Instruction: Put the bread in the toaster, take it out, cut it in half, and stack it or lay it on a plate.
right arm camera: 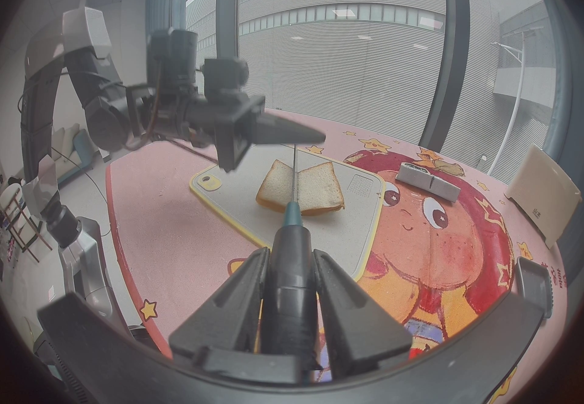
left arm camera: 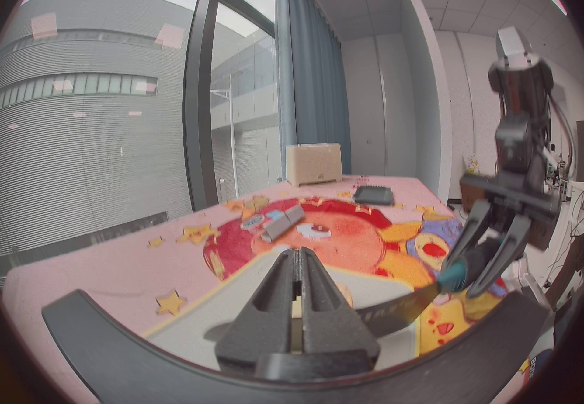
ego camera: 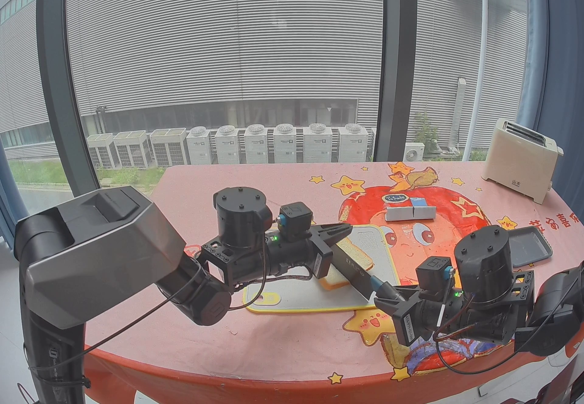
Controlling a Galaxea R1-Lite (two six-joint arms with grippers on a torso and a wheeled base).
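A slice of bread (ego camera: 334, 282) (right arm camera: 310, 189) lies on the white, yellow-rimmed cutting board (ego camera: 292, 297) (right arm camera: 350, 229). My right gripper (ego camera: 384, 299) (right arm camera: 289, 253) is shut on the handle of a knife (ego camera: 359, 276) (right arm camera: 291, 223). The blade stands edge-down across the middle of the slice. My left gripper (ego camera: 348, 229) (left arm camera: 298, 253) hovers shut just over the far side of the bread, its tips close to the blade. In the left wrist view the right gripper (left arm camera: 491, 262) holds the teal-collared knife (left arm camera: 398, 311). The cream toaster (ego camera: 521, 159) (right arm camera: 543, 195) stands at the far right corner.
A dark rectangular tray (ego camera: 529, 246) (left arm camera: 373, 195) lies right of the board, in front of the toaster. A grey block (ego camera: 410, 212) (right arm camera: 429, 181) sits behind the board on the cartoon tablecloth. The table's curved front edge runs close below both arms. Windows stand behind.
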